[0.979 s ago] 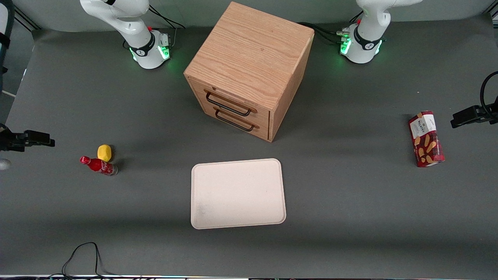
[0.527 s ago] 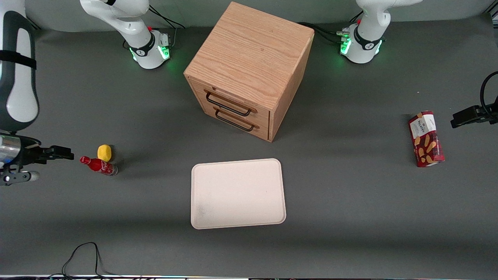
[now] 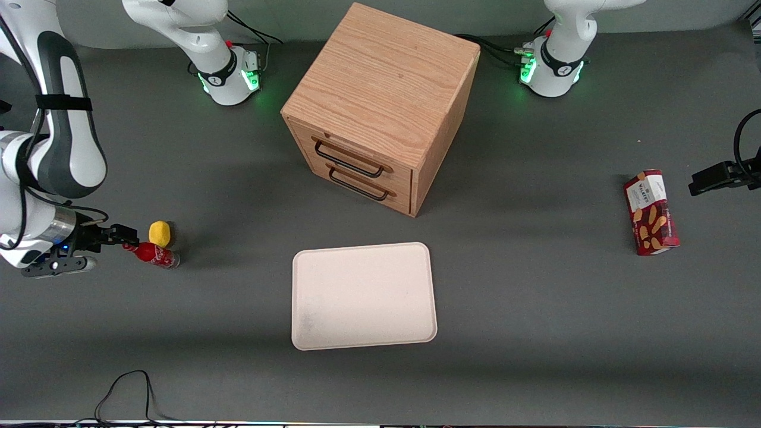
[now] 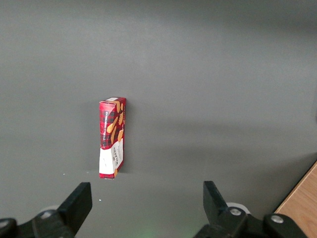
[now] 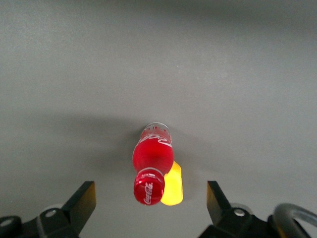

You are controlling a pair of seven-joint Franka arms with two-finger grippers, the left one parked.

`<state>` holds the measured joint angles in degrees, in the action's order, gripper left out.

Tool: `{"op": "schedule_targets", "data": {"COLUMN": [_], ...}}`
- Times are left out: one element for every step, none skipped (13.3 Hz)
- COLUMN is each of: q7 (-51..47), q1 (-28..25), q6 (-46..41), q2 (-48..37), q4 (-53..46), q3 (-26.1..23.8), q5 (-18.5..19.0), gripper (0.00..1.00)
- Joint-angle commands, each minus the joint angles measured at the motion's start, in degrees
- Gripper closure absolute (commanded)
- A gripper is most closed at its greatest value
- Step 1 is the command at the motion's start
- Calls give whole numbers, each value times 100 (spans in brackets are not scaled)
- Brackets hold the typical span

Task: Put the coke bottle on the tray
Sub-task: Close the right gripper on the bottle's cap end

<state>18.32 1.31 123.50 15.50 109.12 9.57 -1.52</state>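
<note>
Because the coke bottle [image 3: 151, 254] lies at the yellow lump's [image 3: 160, 233] 6 o'clock, well apart from the tray [image 3: 363, 295], the gripper [image 3: 126, 236] hovers over its cap, jaws wide to straddle it.

You are looking at a robotics lab: two white robot arm bases [image 3: 229, 74] with green lights are bolted to a grey-covered table [image 3: 535, 309], with cables [image 3: 128, 392] trailing and a wooden drawer cabinet [image 3: 380, 107] as prop.
</note>
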Motion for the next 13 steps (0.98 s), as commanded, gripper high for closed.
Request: {"op": "schedule_targets", "data": {"q7": [181, 207, 207, 242, 347, 400, 409, 410, 410, 410, 410, 410, 410], "q1": [-105, -105, -96, -96, -87, -70, -61, -52, -44, -43, -43, -35, -35], "q6": [279, 288, 358, 463, 551, 569, 570, 570, 570, 570, 570, 570, 570], "q2": [-153, -118, -100, -57, -47, -47, -39, -21, -4, -3, -3, -3, -3], "q4": [320, 364, 399, 478, 539, 575, 575, 575, 575, 575, 575, 575, 575], "q3": [36, 36, 36, 36, 44, 44, 53, 53, 53, 53, 53, 53, 53], "q5": [-59, -59, -59, -50, -50, -50, -50, -50, -50, -50, -50, -41, -41], "gripper": [1, 1, 1, 1, 1, 2, 2, 2, 3, 5, 8, 11, 18]}}
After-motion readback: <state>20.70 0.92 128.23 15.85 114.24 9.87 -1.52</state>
